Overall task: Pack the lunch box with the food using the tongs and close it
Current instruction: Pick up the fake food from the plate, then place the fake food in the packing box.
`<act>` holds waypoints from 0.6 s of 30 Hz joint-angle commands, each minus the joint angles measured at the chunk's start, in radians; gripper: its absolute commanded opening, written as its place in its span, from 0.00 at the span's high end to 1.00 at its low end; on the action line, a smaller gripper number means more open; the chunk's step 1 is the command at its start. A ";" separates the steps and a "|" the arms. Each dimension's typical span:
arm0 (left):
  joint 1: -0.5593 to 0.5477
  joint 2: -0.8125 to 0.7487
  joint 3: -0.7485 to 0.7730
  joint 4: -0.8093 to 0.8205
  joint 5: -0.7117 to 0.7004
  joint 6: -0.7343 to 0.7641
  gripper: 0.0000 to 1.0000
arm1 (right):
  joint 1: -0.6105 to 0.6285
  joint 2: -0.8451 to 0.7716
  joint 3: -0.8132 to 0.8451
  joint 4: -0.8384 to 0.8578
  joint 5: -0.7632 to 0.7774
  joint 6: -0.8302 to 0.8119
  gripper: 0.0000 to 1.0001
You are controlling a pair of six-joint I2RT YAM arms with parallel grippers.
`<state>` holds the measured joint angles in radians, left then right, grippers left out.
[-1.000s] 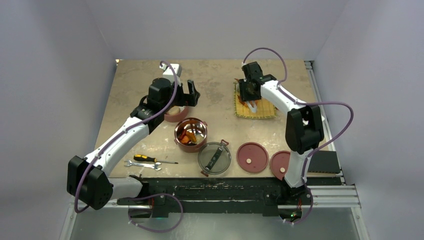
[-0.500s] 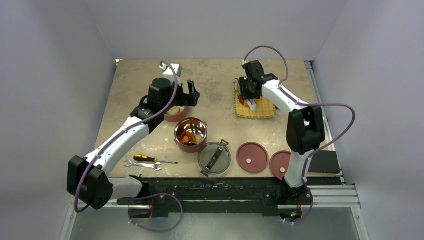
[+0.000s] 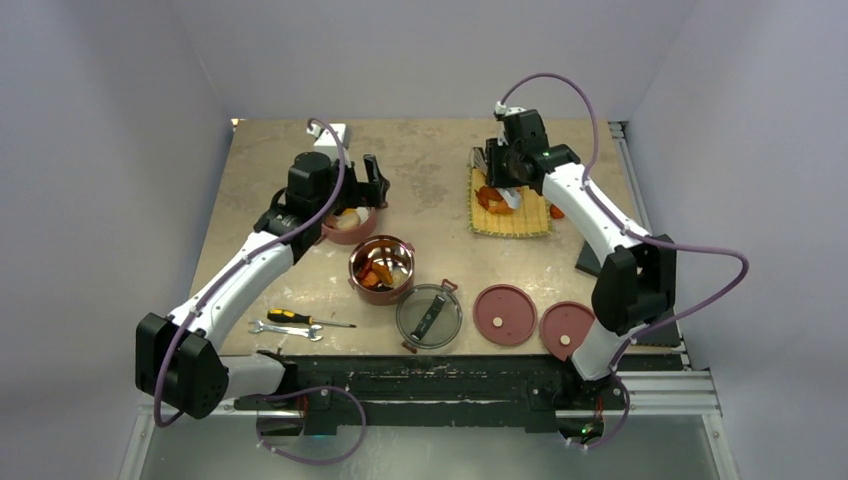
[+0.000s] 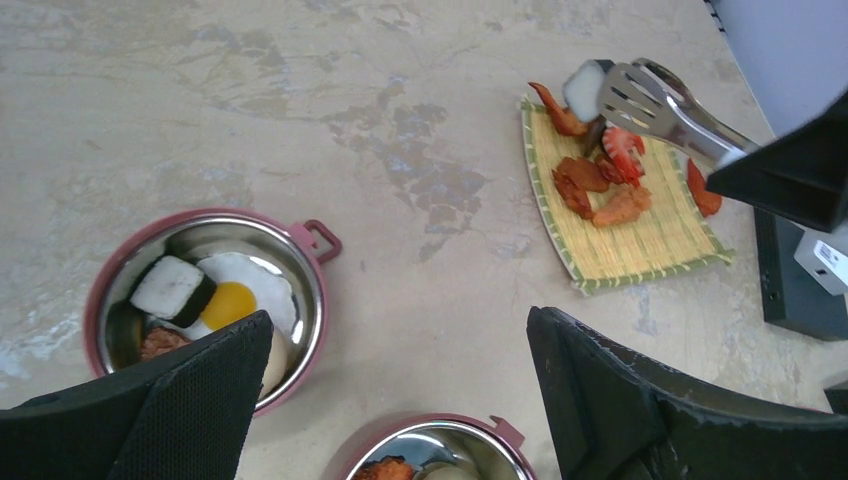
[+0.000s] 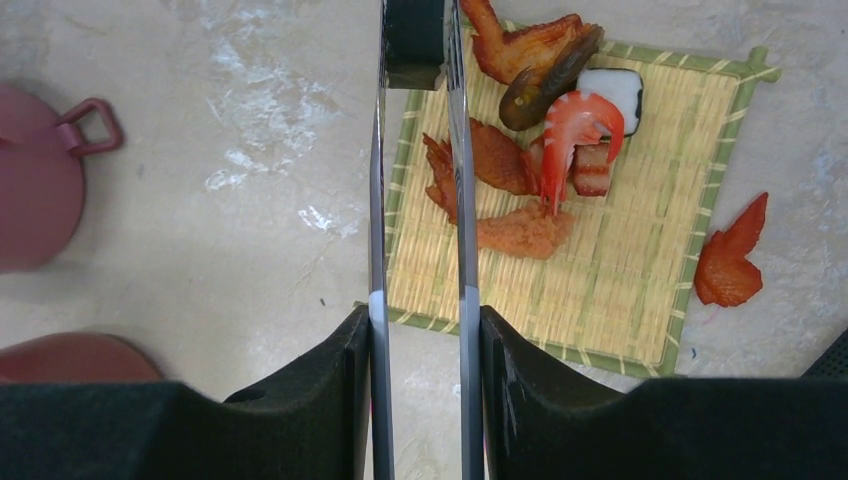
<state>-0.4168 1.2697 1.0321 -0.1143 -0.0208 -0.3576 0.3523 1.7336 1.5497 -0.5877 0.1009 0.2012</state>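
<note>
Across the tan, worn tabletop (image 3: pixel 430 170) the items lie well apart. At its right side a black block (image 4: pixel 790 290) carries a white label (image 4: pixel 828 258); the print is too small to read.

Left of the block lies the yellow woven mat (image 5: pixel 600 300). Two dusty-red, steel-lined bowls of the lunch box sit left of centre. The far bowl (image 4: pixel 200 215) is under the left arm and the near bowl (image 3: pixel 398 252) is just beside it.

Along the near edge lie the dark see-through handled lid (image 3: pixel 429 316), one flat red disc lid (image 3: pixel 505 314) and a second red disc lid (image 3: pixel 566 329).

The right gripper (image 5: pixel 420 335) is clamped on both arms of the long slim silver tongs (image 5: pixel 462 250). The tong tips, above the mat's far-left corner, pinch a white-and-dark block (image 4: pixel 583 88).

The left gripper (image 4: pixel 398 320) is spread wide and holds nothing. Its fingers (image 4: pixel 150 410) hide the far bowl's near rim in the left wrist view.

A black-and-orange-handled screwdriver (image 3: pixel 300 319) and a small silver wrench (image 3: pixel 285 329) lie near the left.

Food:
- Far bowl: a white-and-yellow fried egg (image 4: pixel 240 295) and a dark-banded white rice block (image 4: pixel 172 288).
- Near bowl: orange chunks (image 3: pixel 376 274).
- Mat: a red-and-white shrimp (image 5: pixel 575 130), a fried orange chunk (image 5: pixel 520 230) and a white cube (image 5: pixel 612 92).
- Bare table just off the mat's right edge: a red-orange piece (image 5: pixel 730 265).
</note>
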 commanded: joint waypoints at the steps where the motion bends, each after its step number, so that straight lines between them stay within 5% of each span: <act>1: 0.062 -0.017 0.013 0.027 0.016 -0.016 0.01 | 0.013 -0.075 -0.005 0.017 -0.061 0.003 1.00; 18: 0.344 -0.003 0.055 -0.035 0.025 0.017 0.00 | 0.369 -0.040 0.093 0.126 -0.273 0.078 1.00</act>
<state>-0.1013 1.2697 1.0443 -0.1528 0.0029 -0.3534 0.6724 1.6577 1.5551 -0.5793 -0.1188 0.2485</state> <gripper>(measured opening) 0.994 0.407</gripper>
